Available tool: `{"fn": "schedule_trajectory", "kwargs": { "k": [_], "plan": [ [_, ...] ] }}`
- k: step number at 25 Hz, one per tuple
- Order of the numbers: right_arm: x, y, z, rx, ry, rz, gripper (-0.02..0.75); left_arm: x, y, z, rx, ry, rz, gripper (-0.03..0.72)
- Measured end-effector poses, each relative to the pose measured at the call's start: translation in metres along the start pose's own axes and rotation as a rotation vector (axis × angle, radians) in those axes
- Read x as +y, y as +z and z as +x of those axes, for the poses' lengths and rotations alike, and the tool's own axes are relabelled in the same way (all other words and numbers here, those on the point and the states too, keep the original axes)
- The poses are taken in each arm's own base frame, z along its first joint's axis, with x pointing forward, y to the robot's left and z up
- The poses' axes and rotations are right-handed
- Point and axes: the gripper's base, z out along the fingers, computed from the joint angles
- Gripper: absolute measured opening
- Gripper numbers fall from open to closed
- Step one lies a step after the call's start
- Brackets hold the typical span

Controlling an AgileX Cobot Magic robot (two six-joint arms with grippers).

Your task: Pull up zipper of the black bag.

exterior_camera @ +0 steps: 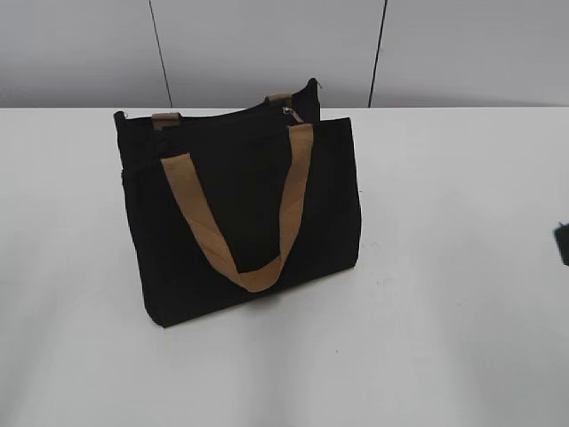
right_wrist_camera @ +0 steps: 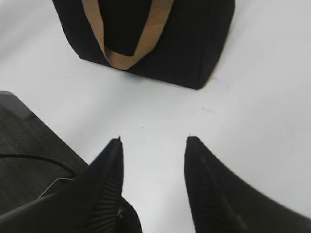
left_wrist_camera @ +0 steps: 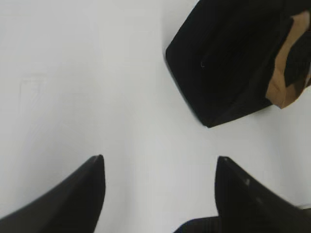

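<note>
The black bag (exterior_camera: 240,213) stands upright on the white table (exterior_camera: 444,311), left of centre, with a tan loop handle (exterior_camera: 240,222) hanging down its front. The silver zipper slider (exterior_camera: 290,112) sits on the top edge near the bag's right end. The bag's corner shows in the left wrist view (left_wrist_camera: 228,63) and its lower front in the right wrist view (right_wrist_camera: 160,39). My left gripper (left_wrist_camera: 159,162) is open and empty over bare table, short of the bag. My right gripper (right_wrist_camera: 154,141) is open and empty, in front of the bag.
A grey panelled wall (exterior_camera: 267,44) runs behind the table. A dark object (exterior_camera: 563,242) pokes in at the right edge of the exterior view. A dark surface with a thin cable (right_wrist_camera: 29,160) lies beyond the table edge in the right wrist view.
</note>
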Motion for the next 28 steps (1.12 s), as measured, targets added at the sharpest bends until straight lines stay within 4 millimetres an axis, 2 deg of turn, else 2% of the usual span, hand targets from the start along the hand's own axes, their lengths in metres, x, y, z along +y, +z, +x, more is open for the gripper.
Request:
{"fn": "schedule_trajectory", "kwargs": {
  "k": [6, 11, 17, 20, 24, 28],
  "plan": [
    [0.019, -0.042, 0.034, -0.024, 0.029, 0.139, 0.328, 0.001, -0.021, 0.019, -0.002, 0.031, 0.024, 0.524],
    [0.031, -0.074, 0.059, -0.074, 0.083, 0.247, 0.328, 0.003, -0.038, 0.031, -0.088, 0.043, 0.032, 0.522],
    [0.04, -0.101, 0.092, -0.093, 0.111, 0.397, 0.328, 0.007, -0.05, 0.05, -0.157, 0.06, 0.038, 0.522],
    [0.042, -0.103, 0.106, -0.101, 0.107, 0.422, 0.328, 0.008, -0.056, 0.055, -0.198, 0.074, 0.042, 0.522],
    [0.04, -0.089, 0.127, -0.086, 0.114, 0.423, 0.328, 0.008, -0.057, 0.056, -0.206, 0.099, 0.04, 0.522],
    [0.039, -0.085, 0.131, -0.158, 0.1, 0.438, 0.328, 0.008, -0.052, 0.057, -0.206, 0.102, 0.041, 0.522]
  ]
}}
